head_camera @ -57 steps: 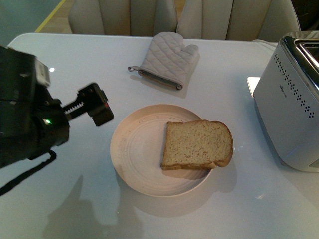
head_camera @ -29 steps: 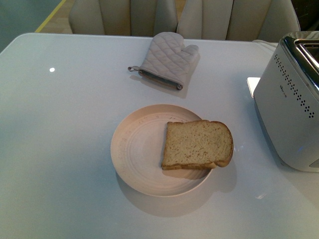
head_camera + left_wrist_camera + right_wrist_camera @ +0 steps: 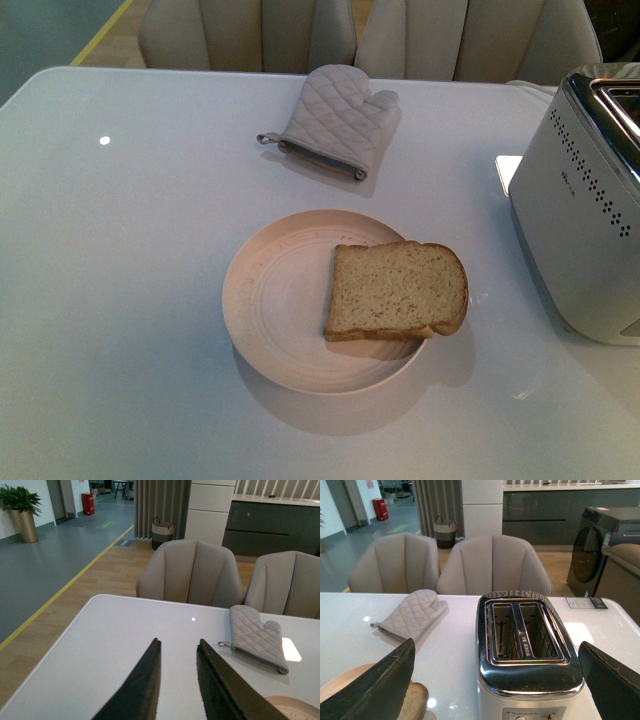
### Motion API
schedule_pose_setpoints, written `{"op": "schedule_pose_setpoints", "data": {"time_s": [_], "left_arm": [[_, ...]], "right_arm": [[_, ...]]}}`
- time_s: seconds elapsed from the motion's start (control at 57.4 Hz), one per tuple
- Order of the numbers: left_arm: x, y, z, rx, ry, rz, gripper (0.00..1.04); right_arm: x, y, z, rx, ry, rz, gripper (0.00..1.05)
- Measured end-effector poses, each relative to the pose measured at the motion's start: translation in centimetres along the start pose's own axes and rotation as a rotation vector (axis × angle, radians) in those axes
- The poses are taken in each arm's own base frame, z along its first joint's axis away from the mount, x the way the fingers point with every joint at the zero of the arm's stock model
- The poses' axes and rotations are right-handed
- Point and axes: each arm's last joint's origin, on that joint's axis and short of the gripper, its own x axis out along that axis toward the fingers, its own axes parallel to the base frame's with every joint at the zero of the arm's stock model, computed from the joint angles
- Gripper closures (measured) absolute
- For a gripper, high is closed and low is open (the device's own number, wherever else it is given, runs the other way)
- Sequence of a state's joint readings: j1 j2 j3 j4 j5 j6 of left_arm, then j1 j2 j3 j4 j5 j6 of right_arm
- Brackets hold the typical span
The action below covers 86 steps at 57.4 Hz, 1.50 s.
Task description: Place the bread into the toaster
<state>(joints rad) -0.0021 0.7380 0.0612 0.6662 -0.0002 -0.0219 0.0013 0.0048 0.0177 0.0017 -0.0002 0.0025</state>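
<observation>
The bread [image 3: 396,290], a tan slice with a brown crust, lies flat on the right half of a pale pink plate [image 3: 270,300]. The off-white toaster [image 3: 585,220] with its chrome top stands at the table's right edge. Neither arm shows in the front view. In the right wrist view, my right gripper [image 3: 496,645] is open and empty. Its fingers are spread wide to either side of the toaster [image 3: 527,640], whose two slots are empty. A corner of the bread [image 3: 414,700] shows there too. My left gripper [image 3: 179,641] is nearly closed and empty above bare table.
A quilted beige oven mitt [image 3: 335,118] lies beyond the plate, toward the back of the white table [image 3: 120,300]. Padded chairs [image 3: 192,572] stand behind the far table edge. The plate's rim [image 3: 295,707] shows in the left wrist view.
Earlier the left arm stood over the left side of the table in the front view. It has drawn back out of that view. Bread, plate and toaster have not moved.
</observation>
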Motion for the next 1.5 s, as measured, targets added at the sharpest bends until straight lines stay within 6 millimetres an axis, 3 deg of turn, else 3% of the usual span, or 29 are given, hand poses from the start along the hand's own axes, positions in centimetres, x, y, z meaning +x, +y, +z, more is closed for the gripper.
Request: {"op": "schedule_pose_setpoints", "data": {"time_s": [0.035,0.139,1.499], "left_arm": [[-0.2,0.0,-0.3,0.000,-0.012,0.000,1.02],[-0.8,0.0,-1.0,0.006,0.004,0.000,1.02],[-5.2,0.0,-0.7,0.011,-0.018,0.000,1.02]], "right_arm": [[0.0,0.0,0.0,0.000,0.000,0.000,0.09],[0.0,0.0,0.0,0.000,0.000,0.000,0.09],[0.0,0.0,0.0,0.000,0.000,0.000,0.09]]}}
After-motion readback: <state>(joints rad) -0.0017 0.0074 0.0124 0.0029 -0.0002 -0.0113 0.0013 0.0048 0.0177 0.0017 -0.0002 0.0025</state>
